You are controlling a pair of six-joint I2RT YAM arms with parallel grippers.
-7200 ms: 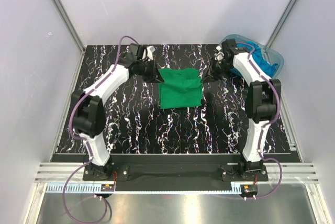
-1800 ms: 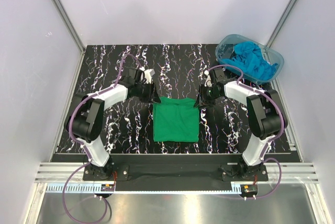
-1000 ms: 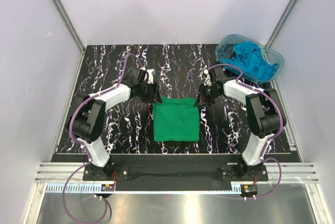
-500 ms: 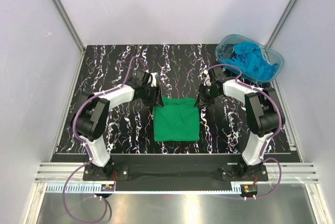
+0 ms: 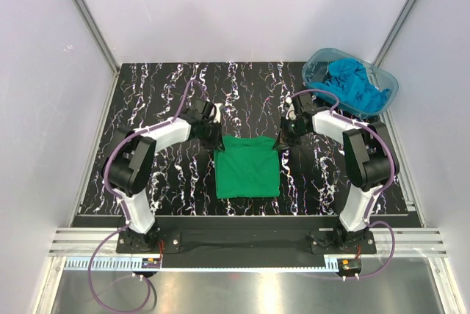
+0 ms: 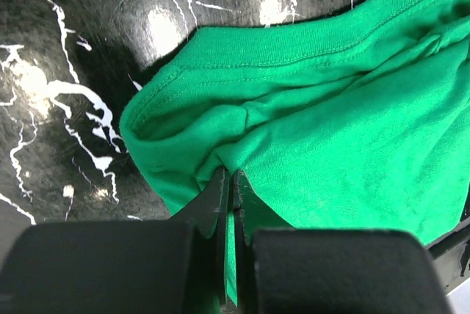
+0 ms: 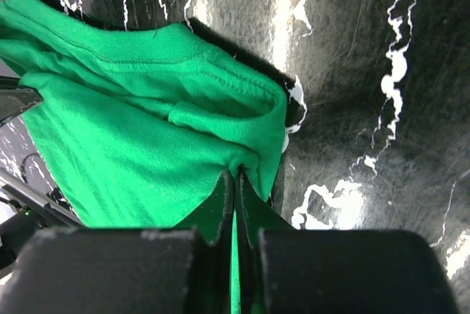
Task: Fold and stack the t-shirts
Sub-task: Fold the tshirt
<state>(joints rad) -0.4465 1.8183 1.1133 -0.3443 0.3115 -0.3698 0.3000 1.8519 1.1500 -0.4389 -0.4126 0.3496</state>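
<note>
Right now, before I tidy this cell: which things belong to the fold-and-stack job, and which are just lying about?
Belongs to the job:
- green t-shirt, pinched at its far corners by the left gripper and right gripper
- turquoise t-shirts, heaped in the tub

Just there:
- the tub itself, clear and blue-tinted
- black marbled table

The green t-shirt (image 5: 247,167) is plain bright green with no print, its hems stitched in matching thread, and the table (image 5: 183,182) is glossy black streaked with white marble-like veins. The other t-shirts (image 5: 356,83) are plain turquoise-blue, and the tub (image 5: 320,61) is clear with a blue tint. The left arm (image 5: 165,132) and right arm (image 5: 334,123) are white with black joints and purple cables (image 5: 89,279), and the left gripper (image 6: 231,178) and right gripper (image 7: 235,174) are black.
</note>
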